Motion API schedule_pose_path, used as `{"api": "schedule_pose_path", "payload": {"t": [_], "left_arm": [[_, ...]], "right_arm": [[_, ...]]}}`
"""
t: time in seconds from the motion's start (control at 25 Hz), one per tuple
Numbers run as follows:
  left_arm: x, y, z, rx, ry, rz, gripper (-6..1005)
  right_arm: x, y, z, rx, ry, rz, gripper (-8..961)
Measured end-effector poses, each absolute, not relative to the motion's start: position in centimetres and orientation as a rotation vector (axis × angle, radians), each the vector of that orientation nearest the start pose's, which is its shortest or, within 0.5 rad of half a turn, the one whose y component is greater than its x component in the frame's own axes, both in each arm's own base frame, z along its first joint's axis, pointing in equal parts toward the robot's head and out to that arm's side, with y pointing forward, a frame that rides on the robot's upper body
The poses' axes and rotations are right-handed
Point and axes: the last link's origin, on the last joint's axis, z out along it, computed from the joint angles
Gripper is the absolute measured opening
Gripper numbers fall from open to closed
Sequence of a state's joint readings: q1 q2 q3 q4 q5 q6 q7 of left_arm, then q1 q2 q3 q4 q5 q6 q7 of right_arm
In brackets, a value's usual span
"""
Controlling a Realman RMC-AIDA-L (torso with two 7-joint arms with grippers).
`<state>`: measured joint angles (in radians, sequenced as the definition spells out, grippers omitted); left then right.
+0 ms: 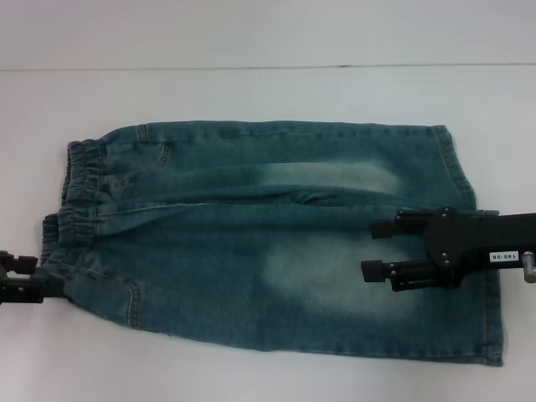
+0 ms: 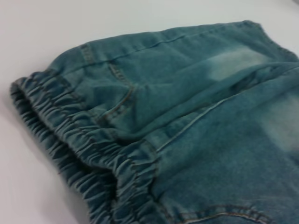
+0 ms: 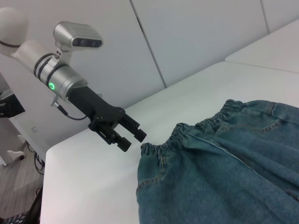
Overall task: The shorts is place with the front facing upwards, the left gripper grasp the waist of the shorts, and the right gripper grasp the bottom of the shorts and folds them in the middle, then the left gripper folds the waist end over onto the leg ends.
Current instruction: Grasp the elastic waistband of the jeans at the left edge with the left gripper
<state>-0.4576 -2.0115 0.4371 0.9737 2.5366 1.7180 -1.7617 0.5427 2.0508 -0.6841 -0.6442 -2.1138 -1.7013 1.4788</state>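
Lying flat on the white desk, the denim shorts are stretching their long axis straight between my two hands — elastic waist toward my left hand, leg hems under my right hand. I am seeing the left hand hovering just beside the nearer waist corner, fingers well parted and holding nothing. The right hand is hanging over the leg end — prongs spread wide, empty, pointing toward the waist. By my judgement each hand is nearest its own grasp point.
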Motion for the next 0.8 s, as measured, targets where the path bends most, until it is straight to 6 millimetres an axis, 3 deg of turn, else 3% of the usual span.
{"api": "schedule_pose_path", "payload": {"t": [0.4,0.8], "left_arm": [[-35.3,29.3,8.4,-2.488,-1.211,-0.036,696],[-35.3,29.5,7.4,-2.502,-1.237,-0.047,683]], "right_arm": [[26.3,31.0,0.1,-2.904,0.755,0.668,866],[26.3,31.0,0.0,-2.903,0.760,0.672,867]]}}
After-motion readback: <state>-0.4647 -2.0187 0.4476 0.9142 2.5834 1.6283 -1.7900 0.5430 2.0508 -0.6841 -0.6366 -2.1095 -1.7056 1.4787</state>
